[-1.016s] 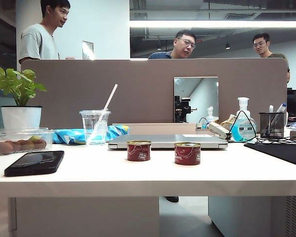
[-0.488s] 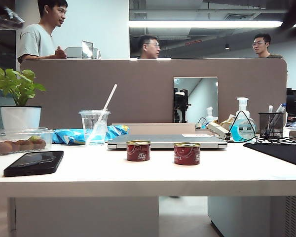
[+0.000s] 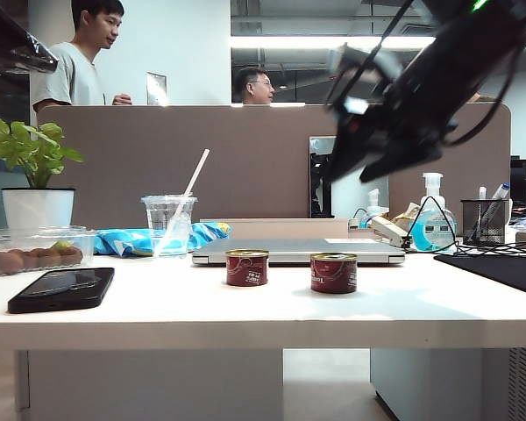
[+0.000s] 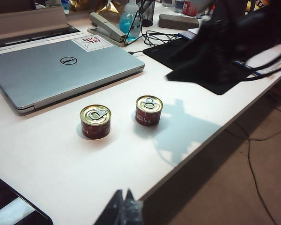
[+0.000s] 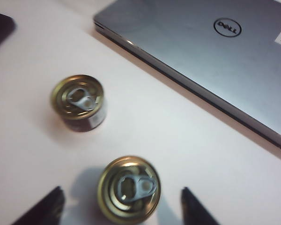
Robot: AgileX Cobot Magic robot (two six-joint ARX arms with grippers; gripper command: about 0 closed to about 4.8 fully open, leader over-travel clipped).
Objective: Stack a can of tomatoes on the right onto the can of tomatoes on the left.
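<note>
While the right gripper [image 5: 122, 206] gapes wide above the right can [image 5: 129, 188], the left gripper [image 4: 123, 212] looks shut high above the potted plant.

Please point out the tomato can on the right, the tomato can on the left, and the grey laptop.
Right red tomato can [image 3: 333, 273]: exterior view, label side.
Left red tomato can [image 3: 246, 267]: exterior view, label side.
Closed grey Dell laptop [image 4: 61, 70]: left wrist view, lid centre.

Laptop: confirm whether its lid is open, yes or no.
No, the silver laptop lies shut flat on the table behind the two tomato cans.
</note>
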